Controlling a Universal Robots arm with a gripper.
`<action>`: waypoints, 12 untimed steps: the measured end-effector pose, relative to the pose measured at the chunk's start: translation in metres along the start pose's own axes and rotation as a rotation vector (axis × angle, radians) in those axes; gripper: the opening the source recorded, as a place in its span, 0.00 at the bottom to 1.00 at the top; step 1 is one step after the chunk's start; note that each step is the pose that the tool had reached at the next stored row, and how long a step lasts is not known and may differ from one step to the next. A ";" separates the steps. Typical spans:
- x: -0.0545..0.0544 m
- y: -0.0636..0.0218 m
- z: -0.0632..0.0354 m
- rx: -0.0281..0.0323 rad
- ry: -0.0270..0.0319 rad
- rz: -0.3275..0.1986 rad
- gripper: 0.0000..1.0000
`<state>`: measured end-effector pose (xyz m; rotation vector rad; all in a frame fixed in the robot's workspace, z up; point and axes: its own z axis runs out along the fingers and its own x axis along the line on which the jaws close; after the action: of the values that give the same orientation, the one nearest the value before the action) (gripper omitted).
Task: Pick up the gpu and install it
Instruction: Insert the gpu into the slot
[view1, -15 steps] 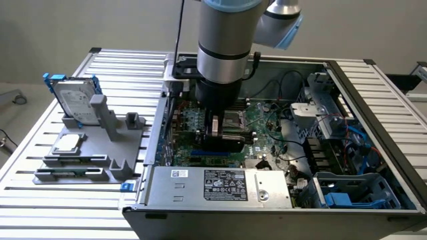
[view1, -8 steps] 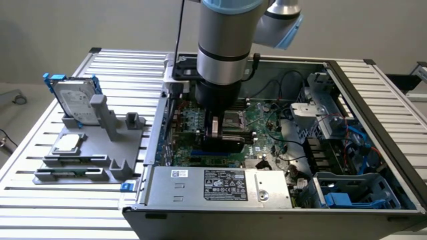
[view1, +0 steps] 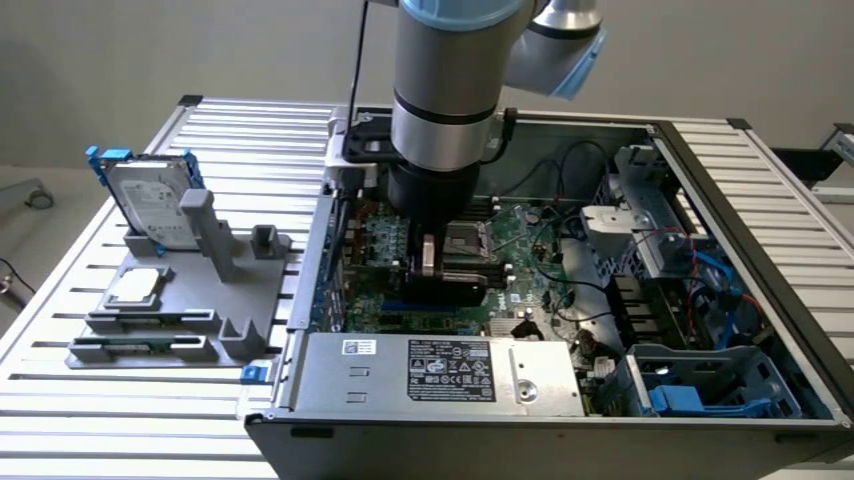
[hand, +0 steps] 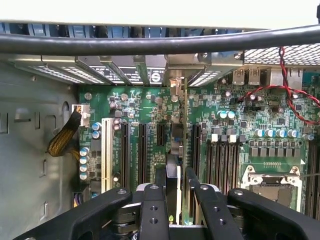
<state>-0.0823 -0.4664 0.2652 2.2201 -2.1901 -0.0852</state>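
The gpu (hand: 173, 150) is a thin card seen edge-on, standing upright between my fingers (hand: 160, 182), its silver bracket end (hand: 175, 87) pointing at the case's rear slot openings. My gripper (hand: 175, 180) is shut on it, directly above the long black expansion slots (hand: 141, 150) of the green motherboard (hand: 230, 100). In the exterior view the gripper (view1: 435, 262) is lowered deep inside the open computer case (view1: 747, 200), with the dark card (view1: 445, 290) just under it, at the board. Whether the card's edge sits in a slot is hidden.
A silver hard drive in a blue frame (view1: 144, 198) stands on a grey fixture (view1: 180, 300) at the exterior view's left. A power supply box (view1: 441, 370) spans the case's near side. Memory slots (hand: 220, 160), a CPU socket (hand: 267, 182) and a black cable (hand: 160, 42) lie close by.
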 end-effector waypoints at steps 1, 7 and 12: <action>0.000 0.0001 0.0003 0.0000 0.0001 -0.001 0.27; 0.000 0.0003 0.0019 -0.0003 0.0012 -0.004 0.27; 0.000 0.0010 0.0024 -0.0002 0.0027 -0.006 0.27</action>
<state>-0.0834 -0.4664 0.2628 2.2251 -2.1823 -0.0825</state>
